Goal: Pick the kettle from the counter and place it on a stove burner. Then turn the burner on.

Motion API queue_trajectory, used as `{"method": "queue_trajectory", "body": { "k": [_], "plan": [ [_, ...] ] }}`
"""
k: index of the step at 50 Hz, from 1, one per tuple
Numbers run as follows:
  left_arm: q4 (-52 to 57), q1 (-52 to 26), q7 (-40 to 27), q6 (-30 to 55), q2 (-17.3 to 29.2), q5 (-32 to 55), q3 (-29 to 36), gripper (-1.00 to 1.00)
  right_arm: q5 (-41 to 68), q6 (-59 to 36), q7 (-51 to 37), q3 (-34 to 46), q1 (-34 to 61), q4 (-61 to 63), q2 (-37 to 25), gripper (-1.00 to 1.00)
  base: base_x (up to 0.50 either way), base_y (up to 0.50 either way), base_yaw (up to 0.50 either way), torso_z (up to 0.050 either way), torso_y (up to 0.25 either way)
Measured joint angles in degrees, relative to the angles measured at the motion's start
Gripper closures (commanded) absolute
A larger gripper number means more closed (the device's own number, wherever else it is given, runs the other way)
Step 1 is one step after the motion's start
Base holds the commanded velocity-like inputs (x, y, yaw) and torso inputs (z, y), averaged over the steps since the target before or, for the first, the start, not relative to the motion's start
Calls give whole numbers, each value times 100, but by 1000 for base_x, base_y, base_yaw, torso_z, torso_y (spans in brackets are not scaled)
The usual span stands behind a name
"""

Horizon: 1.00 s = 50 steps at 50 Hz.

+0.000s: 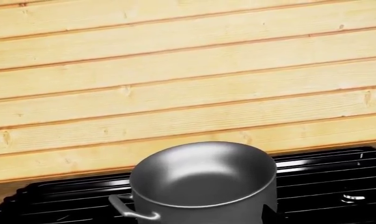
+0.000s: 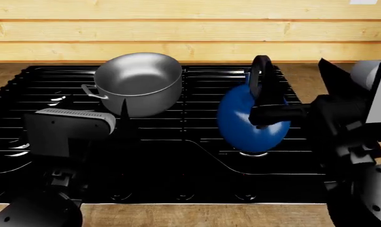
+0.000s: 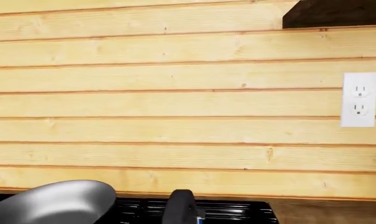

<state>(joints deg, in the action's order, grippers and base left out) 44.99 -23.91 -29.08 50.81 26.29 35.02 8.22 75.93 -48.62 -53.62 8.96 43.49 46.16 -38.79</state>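
The right gripper (image 2: 261,115) reaches in from three o'clock in the head view, its black fingers clamped on the lower part of the tall black arched handle of the kettle (image 2: 248,124), so it holds the kettle. The glossy blue body is upright, its underside just above a stove burner (image 2: 253,153) whose silvery glint shows beneath it at six o'clock; whether kettle and grate touch I cannot tell. In the right wrist view only the top of the black handle (image 3: 180,207) shows, with the pale plank wall and a white outlet (image 3: 359,99) behind. Toward ten o'clock from the kettle stands the grey steel pot (image 2: 138,82), upright on the back grate bars, well apart from the kettle. The left gripper (image 2: 124,111) sits just at the pot's near side, a dark finger pointing up against its wall; whether it is wide or narrow I cannot tell, and the left wrist view shows only the pot (image 1: 203,186) close by. The brown counter (image 2: 203,215) runs along the front edge at six o'clock.
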Motion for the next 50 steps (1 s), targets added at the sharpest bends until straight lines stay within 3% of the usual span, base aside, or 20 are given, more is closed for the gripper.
{"method": "queue_trajectory", "body": {
  "k": [13,24,33,50],
  "plan": [
    [95,47,-38,9,51,41,-16,-100,1957,112,-1672,-133,-195,699,-589,-100,0,0,0,0,0],
    [180,62,-84,53,83,101,-34,-100,3046,378,-2478,-190,-673,1114,-856,-100,0,0,0,0,0],
    [187,93,-94,27,99,115,-31,-100,3216,229,-2440,-447,-1445,1239,-700,-100,0,0,0,0,0],
    [170,86,-121,16,113,134,11,-100,2590,-35,-1665,-989,-2874,1180,-291,-100,0,0,0,0,0]
  ]
}}
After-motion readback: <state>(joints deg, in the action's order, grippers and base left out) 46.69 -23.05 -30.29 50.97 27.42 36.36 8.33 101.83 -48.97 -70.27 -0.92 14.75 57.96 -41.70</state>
